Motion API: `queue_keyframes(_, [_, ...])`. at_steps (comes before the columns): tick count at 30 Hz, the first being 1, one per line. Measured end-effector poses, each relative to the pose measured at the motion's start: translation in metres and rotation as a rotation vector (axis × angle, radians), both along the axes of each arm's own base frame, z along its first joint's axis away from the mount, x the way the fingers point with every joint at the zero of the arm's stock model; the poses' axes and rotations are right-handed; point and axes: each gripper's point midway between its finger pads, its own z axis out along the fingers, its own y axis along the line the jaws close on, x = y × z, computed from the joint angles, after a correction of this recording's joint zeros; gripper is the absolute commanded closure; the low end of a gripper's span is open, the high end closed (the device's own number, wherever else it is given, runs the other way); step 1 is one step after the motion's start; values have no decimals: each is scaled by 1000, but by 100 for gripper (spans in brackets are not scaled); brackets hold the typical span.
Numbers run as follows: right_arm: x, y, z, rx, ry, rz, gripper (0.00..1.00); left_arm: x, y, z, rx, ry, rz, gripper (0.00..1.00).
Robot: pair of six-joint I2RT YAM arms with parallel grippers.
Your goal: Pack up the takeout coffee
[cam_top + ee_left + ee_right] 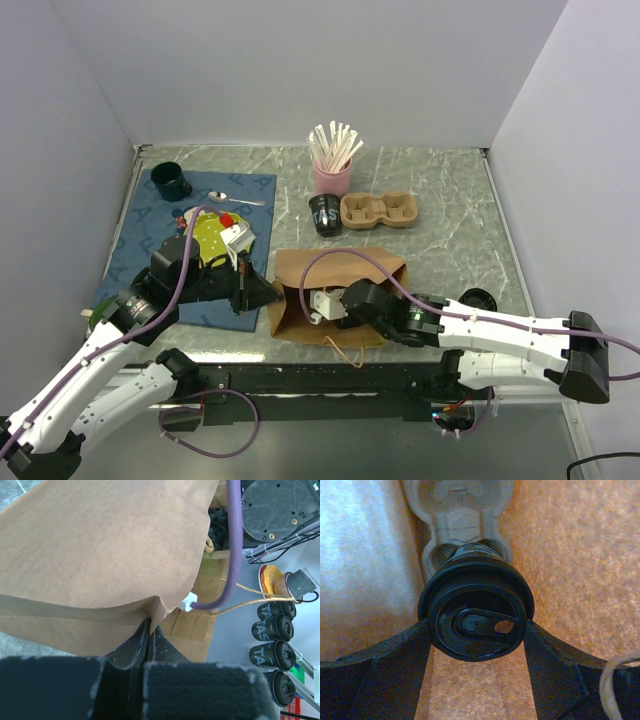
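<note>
Deep in the mouth of the brown paper bag (350, 262), the black-lidded coffee cup (476, 620) hung between the spread fingers of the right gripper (340, 300), which clasped it on both sides. The bag stood upright on the table (450, 200). The left gripper (150, 630), pinched tight on the bag's edge, appeared to be holding the opening wide for the cup. Behind, a second cup (325, 213), a pulp carrier (380, 209) and stirrers (335, 145) stood unpacked.

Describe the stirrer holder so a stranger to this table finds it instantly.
Look toward the far middle of the marbled table. Behind the black cup beside the cardboard cup carrier stands a pink cup, the only one bristling with pale wooden sticks.
</note>
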Motion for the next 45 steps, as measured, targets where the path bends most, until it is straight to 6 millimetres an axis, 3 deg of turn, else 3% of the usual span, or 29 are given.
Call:
queue_keyframes(17, [17, -3, -2, 79, 12, -63, 59, -6, 0, -2, -21, 22, -10, 99])
queue_keyframes(32, [19, 8, -6, 102, 25, -45, 58, -7, 0, -3, -23, 28, -9, 99])
queue_keyframes(45, [32, 24, -13, 156, 18, -91, 56, -7, 1, -8, -9, 42, -10, 99])
